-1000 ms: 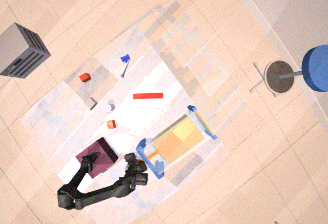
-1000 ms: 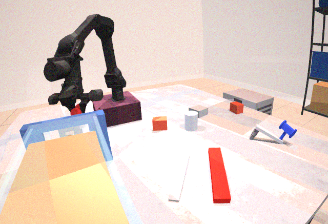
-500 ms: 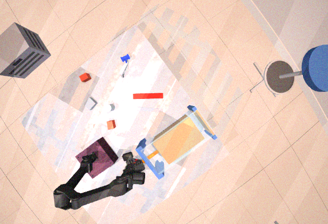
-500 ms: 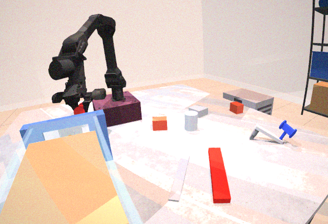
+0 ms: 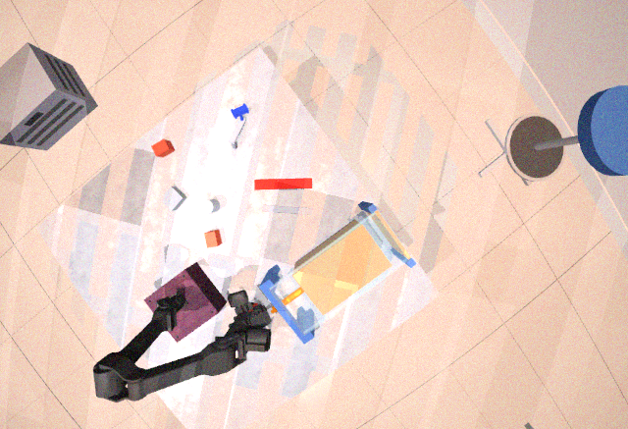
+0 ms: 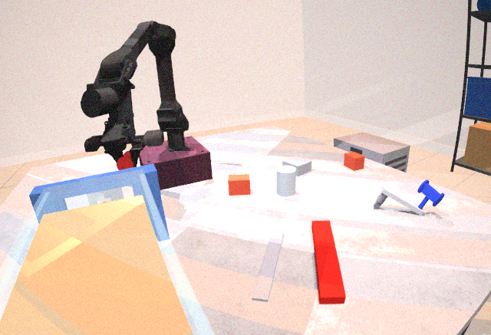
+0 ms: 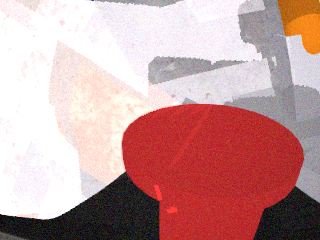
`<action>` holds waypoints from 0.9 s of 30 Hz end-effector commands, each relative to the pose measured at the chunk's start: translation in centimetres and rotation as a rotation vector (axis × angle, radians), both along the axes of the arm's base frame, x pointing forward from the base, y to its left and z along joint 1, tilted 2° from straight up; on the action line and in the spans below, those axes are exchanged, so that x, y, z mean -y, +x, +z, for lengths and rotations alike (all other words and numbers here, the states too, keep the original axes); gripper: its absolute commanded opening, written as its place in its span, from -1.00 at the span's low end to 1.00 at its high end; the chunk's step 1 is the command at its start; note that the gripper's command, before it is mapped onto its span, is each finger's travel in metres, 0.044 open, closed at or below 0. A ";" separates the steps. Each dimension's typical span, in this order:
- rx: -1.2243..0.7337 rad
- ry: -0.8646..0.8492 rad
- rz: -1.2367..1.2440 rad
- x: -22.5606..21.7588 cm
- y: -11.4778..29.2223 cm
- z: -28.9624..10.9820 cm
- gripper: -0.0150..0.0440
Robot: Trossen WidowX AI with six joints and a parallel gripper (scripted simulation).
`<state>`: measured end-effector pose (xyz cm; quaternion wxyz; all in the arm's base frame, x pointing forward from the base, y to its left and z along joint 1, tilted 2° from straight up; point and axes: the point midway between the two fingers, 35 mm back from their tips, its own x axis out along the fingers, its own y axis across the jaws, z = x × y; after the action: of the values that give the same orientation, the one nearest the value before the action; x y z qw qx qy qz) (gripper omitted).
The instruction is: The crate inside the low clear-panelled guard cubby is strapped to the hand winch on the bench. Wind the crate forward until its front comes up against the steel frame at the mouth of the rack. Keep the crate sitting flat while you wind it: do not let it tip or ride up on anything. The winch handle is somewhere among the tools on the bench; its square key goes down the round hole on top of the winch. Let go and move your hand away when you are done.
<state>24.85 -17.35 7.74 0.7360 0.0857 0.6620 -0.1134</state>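
Pale patchwork bench (image 6: 357, 205); my gripper (image 5: 253, 310) clamping red knob (image 7: 212, 160) beside blue frame (image 6: 93, 186), cranking strap (image 7: 296, 0) tight.

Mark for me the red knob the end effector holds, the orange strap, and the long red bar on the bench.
red knob (image 7: 214, 150): wrist view, on its flared head.
orange strap (image 7: 296, 0): wrist view, on its flat band, top right.
long red bar (image 6: 327, 261): exterior view, on its top face.
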 end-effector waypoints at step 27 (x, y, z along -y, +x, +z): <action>-0.038 0.027 -0.008 -2.2 -4.8 -0.7 -0.49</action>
<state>21.90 -15.64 7.44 0.7354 0.0882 0.6629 -0.1099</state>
